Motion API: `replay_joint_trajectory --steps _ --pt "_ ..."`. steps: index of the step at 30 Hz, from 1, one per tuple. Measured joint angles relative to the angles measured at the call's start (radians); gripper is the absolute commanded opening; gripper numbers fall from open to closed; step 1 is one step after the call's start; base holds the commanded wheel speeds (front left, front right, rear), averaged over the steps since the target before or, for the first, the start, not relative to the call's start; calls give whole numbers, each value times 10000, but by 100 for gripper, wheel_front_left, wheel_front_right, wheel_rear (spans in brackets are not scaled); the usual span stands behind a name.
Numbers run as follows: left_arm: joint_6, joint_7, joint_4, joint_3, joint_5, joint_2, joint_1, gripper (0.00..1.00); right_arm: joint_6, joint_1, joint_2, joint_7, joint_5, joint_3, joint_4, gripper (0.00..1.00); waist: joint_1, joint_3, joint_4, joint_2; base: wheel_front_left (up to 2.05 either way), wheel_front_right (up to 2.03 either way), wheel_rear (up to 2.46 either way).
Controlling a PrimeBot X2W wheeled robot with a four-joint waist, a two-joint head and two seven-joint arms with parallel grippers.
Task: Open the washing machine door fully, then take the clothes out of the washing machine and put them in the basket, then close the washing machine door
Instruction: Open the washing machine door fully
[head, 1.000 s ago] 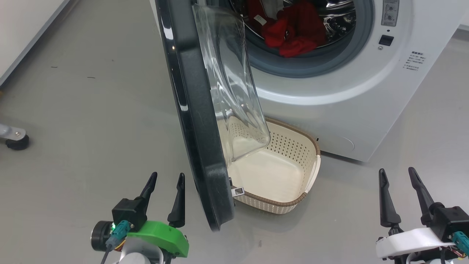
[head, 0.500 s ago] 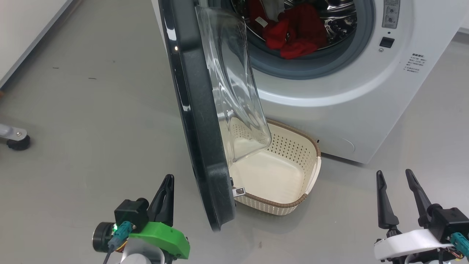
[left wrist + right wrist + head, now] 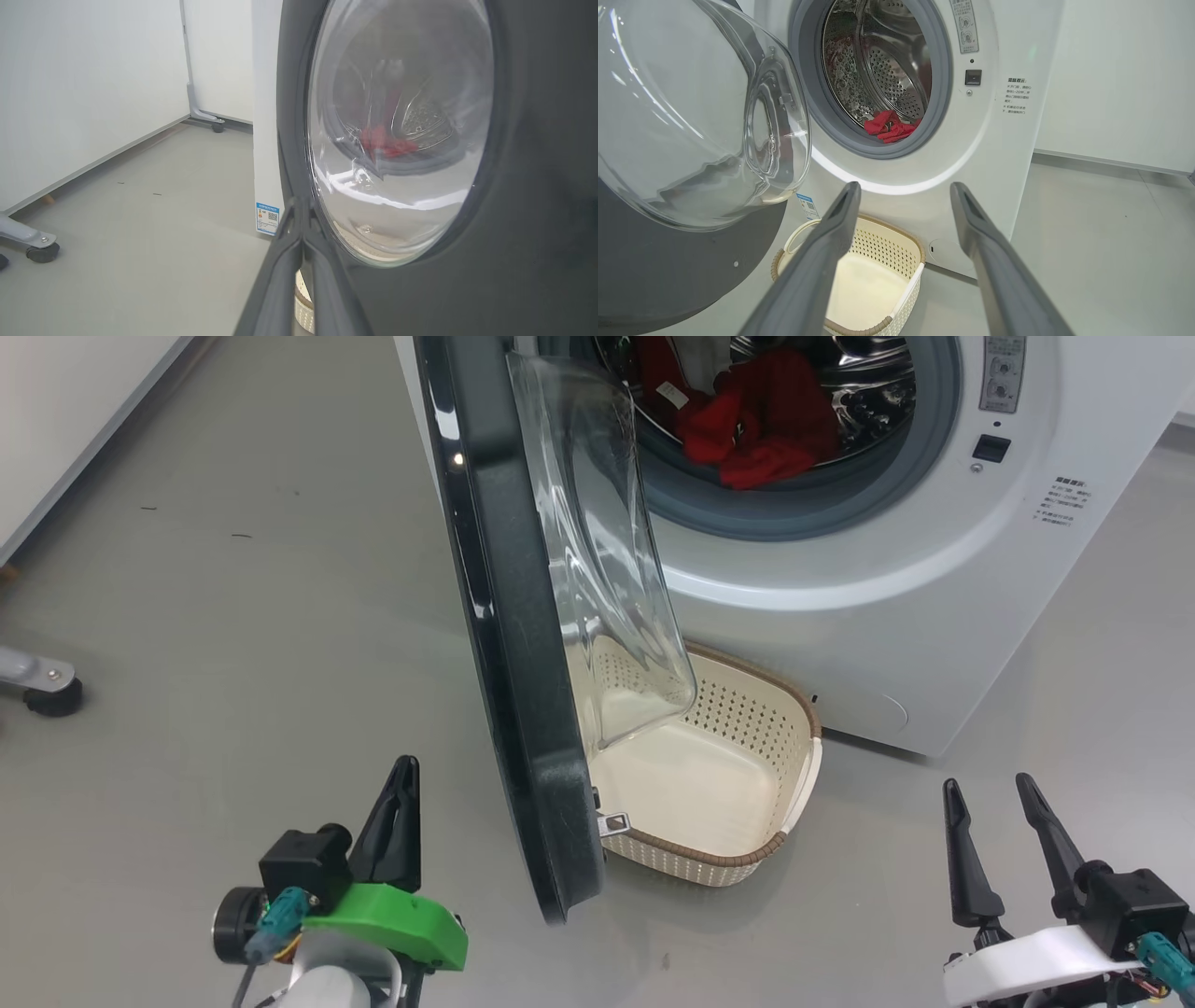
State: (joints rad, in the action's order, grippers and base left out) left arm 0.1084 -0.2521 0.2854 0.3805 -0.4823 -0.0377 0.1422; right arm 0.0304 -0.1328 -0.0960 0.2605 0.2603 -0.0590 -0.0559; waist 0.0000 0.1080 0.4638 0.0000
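Left gripper pinched together, holding nothing, beside the washing machine door; right gripper spread wide (clothes lie inside the washing machine).

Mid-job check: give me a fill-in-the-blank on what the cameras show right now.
1. The clothes inside the washing machine are ____ in colour.
2. The basket beside the washing machine door is ____ of clothes.
3. The right gripper is open, while the left gripper is ____.
Missing words: red; empty; shut.
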Motion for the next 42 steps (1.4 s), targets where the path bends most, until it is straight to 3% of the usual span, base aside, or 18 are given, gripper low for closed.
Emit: replay_joint_trajectory --steps 9,16,22,26,36,42 --pt "10 -2 -2173 -972 483 0 665 0 161 -12 69 2 -92 107 -48 100 0 11 64 0 0 0 0" --pt "21 -50 -4458 -1014 901 4 1401 0 284 -16 125 2 -188 157 -50 100 0 25 110 0 0 0 0" --pt "-15 -59 -6036 -109 809 6 1744 0 393 -15 176 0 -251 140 -75 100 0 33 82 0 0 0 0" --pt "-297 -59 -6573 769 656 -2 1750 0 447 -14 198 0 -259 107 -130 100 0 28 23 0 0 0 0" --pt "-986 38 -6151 3049 345 -35 1085 0 508 -13 267 2 -330 92 -211 100 0 26 -132 0 0 0 0" --pt "-1141 817 -5417 3643 253 -121 446 0 569 -13 299 0 -345 128 -244 100 0 30 -145 0 0 0 0"
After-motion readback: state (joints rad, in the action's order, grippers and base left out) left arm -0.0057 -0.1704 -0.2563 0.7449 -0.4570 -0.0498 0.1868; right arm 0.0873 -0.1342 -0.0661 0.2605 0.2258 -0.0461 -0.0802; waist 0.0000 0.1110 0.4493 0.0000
